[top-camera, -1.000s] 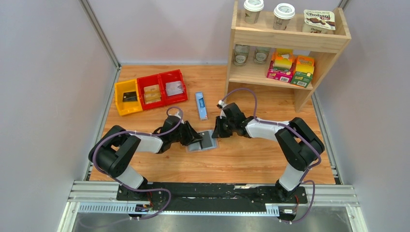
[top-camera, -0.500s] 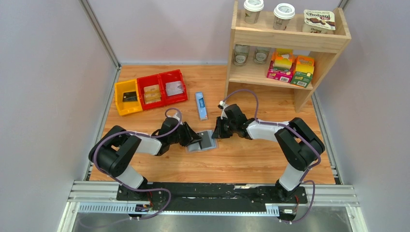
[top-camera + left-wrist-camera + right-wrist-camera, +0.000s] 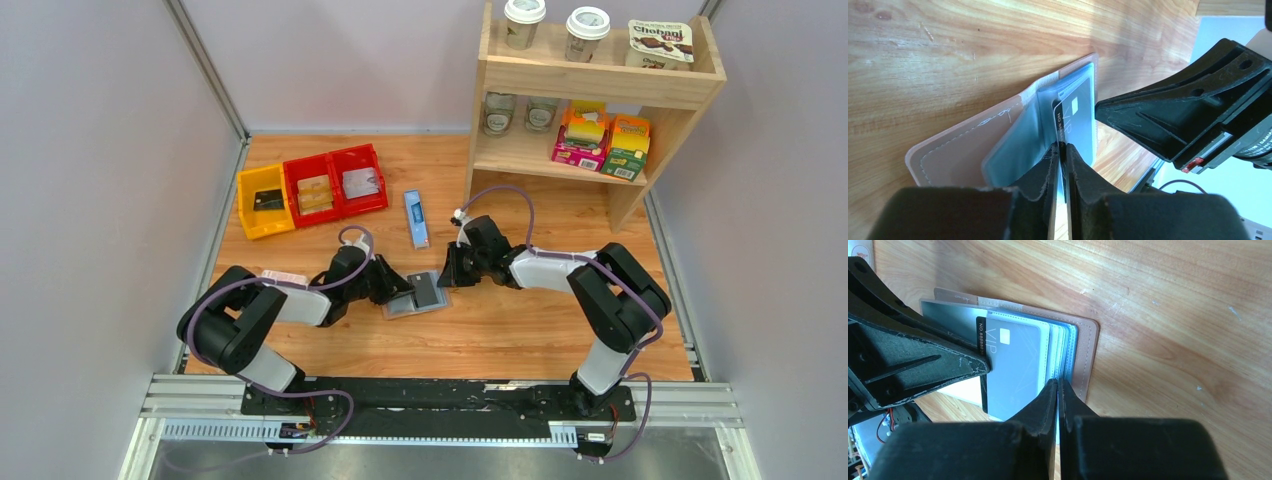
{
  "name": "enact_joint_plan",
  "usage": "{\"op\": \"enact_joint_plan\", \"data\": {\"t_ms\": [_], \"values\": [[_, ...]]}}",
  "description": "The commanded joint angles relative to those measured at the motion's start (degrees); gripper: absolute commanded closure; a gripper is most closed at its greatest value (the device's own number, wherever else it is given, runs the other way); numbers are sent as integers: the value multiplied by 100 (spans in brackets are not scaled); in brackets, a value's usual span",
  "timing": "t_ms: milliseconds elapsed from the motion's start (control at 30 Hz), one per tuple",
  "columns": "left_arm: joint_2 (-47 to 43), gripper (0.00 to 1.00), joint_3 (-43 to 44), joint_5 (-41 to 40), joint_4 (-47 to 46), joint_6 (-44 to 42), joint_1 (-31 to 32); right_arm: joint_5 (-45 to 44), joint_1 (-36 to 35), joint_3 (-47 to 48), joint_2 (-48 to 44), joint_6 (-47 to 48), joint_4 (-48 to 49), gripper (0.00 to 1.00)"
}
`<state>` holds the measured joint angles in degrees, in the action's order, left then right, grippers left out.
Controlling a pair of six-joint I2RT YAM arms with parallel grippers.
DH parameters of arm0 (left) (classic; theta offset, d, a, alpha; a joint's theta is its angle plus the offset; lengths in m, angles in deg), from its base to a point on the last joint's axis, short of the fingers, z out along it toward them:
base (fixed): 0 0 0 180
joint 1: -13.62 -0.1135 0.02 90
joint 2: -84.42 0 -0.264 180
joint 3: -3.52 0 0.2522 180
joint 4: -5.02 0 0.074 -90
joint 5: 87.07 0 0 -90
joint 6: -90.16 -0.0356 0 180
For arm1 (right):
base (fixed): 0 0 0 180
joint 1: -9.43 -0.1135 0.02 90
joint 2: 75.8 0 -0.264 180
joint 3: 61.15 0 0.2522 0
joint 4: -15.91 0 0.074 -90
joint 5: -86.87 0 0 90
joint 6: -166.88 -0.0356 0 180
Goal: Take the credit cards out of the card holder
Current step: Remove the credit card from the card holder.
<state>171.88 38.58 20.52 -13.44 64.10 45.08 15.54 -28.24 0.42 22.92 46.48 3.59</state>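
Nearest us, mid-table (image 3: 520,335), the card holder (image 3: 955,157) lies open between the two grippers. Its outside is tan-brown with pale stitching along the rim. Inside are pale blue see-through sleeves, fanned like pages.

A credit card (image 3: 1013,370) lies over those sleeves. It is dark grey, with a black strip along one long edge carrying white digits, "VIP" lettering and a small pale chip square. It juts past the sleeve edge toward the left gripper (image 3: 1062,150). We cannot tell how much of it sits in a slot.

The left gripper's fingers are closing on the card's near edge. The right gripper (image 3: 1058,385) comes in from the opposite side, its fingers pressed together on the edge of the blue sleeves, just beside the tan cover. The two grippers are close but apart.

A pink-and-white packet (image 3: 283,277) peeks out beside the left arm, mostly hidden. Farther back, a long narrow blue box (image 3: 416,218) lies alone.

To the left of it are three bins in a row, touching:
- The yellow bin (image 3: 243,200) holds a dark flat piece.
- The middle red bin (image 3: 315,220) holds a tan one.
- The end red bin (image 3: 365,208) holds a grey one.

Farthest away, back right, stands a wooden shelf (image 3: 600,82). It has two lidded paper cups (image 3: 523,22) and a Chobani box (image 3: 660,42) on top. On the lower level are jars (image 3: 498,112) and colourful cartons (image 3: 585,135).
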Motion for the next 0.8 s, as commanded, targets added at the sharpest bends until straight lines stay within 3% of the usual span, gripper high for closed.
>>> {"op": "enact_joint_plan", "data": {"t_ms": [0,200,500,767], "values": [[-282,86,32,175,-618,4,35,40,-83,-140,236,7,-196,96],[-352,93,-64,79,-469,-5,9,-57,-83,-132,192,24,-196,96],[-625,96,-205,-18,199,-206,-167,-198,-12,-141,-18,86,-205,95],[-581,97,-179,-45,595,-312,-219,188,-21,307,-581,78,-196,80]]}}
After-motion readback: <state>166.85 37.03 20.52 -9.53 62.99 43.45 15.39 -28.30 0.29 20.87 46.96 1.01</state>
